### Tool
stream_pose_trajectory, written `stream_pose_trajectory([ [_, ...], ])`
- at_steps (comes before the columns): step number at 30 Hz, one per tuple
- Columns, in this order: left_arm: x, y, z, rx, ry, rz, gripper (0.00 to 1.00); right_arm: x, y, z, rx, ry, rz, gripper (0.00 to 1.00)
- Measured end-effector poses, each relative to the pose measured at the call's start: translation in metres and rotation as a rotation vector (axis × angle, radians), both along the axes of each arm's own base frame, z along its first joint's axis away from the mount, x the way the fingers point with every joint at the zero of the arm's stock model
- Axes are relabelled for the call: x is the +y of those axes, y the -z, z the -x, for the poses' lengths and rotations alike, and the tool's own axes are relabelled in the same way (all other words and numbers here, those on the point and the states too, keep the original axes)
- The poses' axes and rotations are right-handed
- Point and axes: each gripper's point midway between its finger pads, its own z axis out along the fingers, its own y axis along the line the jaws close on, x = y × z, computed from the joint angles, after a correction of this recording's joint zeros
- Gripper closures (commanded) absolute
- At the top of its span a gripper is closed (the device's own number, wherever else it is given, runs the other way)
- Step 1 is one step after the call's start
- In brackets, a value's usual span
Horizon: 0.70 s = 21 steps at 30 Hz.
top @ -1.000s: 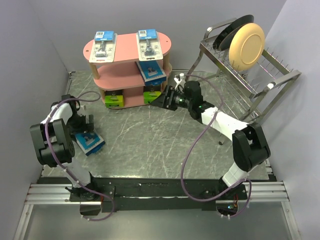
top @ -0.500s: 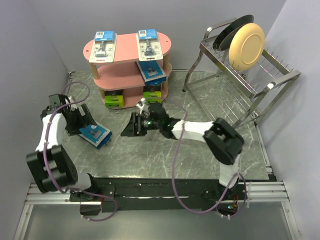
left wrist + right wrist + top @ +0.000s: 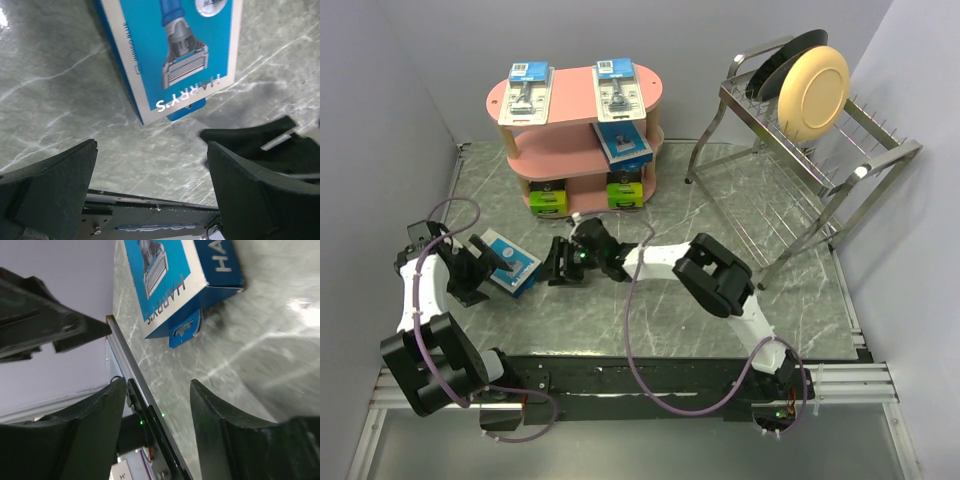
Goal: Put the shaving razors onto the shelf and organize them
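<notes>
The pink shelf (image 3: 577,100) stands at the back left. Two clear blister packs (image 3: 530,88) (image 3: 618,90) lie on its top board. A blue-carded pack (image 3: 623,144) lies on the middle board. Two black boxes with lime-green ends (image 3: 548,199) (image 3: 624,191) sit at the bottom. A second blue-carded pack (image 3: 508,263) (image 3: 170,50) (image 3: 172,275) lies flat on the table. My left gripper (image 3: 480,268) (image 3: 150,175) is open and empty just left of it. My right gripper (image 3: 558,263) (image 3: 155,425) is open and empty just right of it.
A silver wire dish rack (image 3: 800,150) with a cream plate (image 3: 812,92) and a dark plate stands at the back right. The grey wall (image 3: 380,150) runs close along the left. The metal base rail (image 3: 620,375) lines the near edge.
My right arm has swung from the shelf leftwards and down to the blue pack on the table. My left gripper has risen a little and turned. The pack has shifted a little farther away.
</notes>
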Motion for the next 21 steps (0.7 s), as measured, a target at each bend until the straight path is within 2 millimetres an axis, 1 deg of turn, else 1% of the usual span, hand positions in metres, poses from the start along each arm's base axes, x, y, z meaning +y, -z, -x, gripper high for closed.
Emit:
stream_pose_trajectory([
  [3,-0.001,-0.002,-0.002,-0.013,-0.002,0.006,0.03,0.011,0.012,0.004,0.022,0.004,0.024,0.45],
  [5,-0.001,-0.004,-0.002,-0.02,-0.002,0.004,0.03,0.012,0.024,0.002,0.033,0.017,0.046,0.46],
  [7,-0.001,-0.006,-0.002,-0.028,-0.001,-0.001,0.03,0.01,0.038,-0.001,0.051,0.032,0.078,0.48],
  [8,-0.001,-0.007,-0.002,-0.031,-0.002,-0.004,0.03,0.009,0.041,-0.001,0.061,0.035,0.081,0.49],
  [13,0.001,-0.013,-0.001,-0.054,-0.011,-0.018,0.03,0.02,0.041,-0.013,0.047,0.051,0.066,0.53],
  [16,0.001,-0.015,0.0,-0.065,-0.023,-0.022,0.03,0.028,0.041,-0.02,0.029,0.054,0.055,0.61],
  [17,0.001,-0.015,0.001,-0.066,-0.032,-0.019,0.03,0.03,0.041,-0.022,0.023,0.056,0.052,0.67],
  [18,0.001,-0.013,0.002,-0.062,-0.041,-0.013,0.03,0.032,0.042,-0.023,0.019,0.055,0.05,0.71],
  [19,-0.001,-0.01,0.004,-0.054,-0.05,-0.005,0.03,0.033,0.045,-0.023,0.018,0.052,0.051,0.78],
  [21,-0.004,-0.001,0.009,-0.033,-0.077,0.023,0.03,0.034,0.047,-0.023,0.02,0.049,0.05,0.86],
])
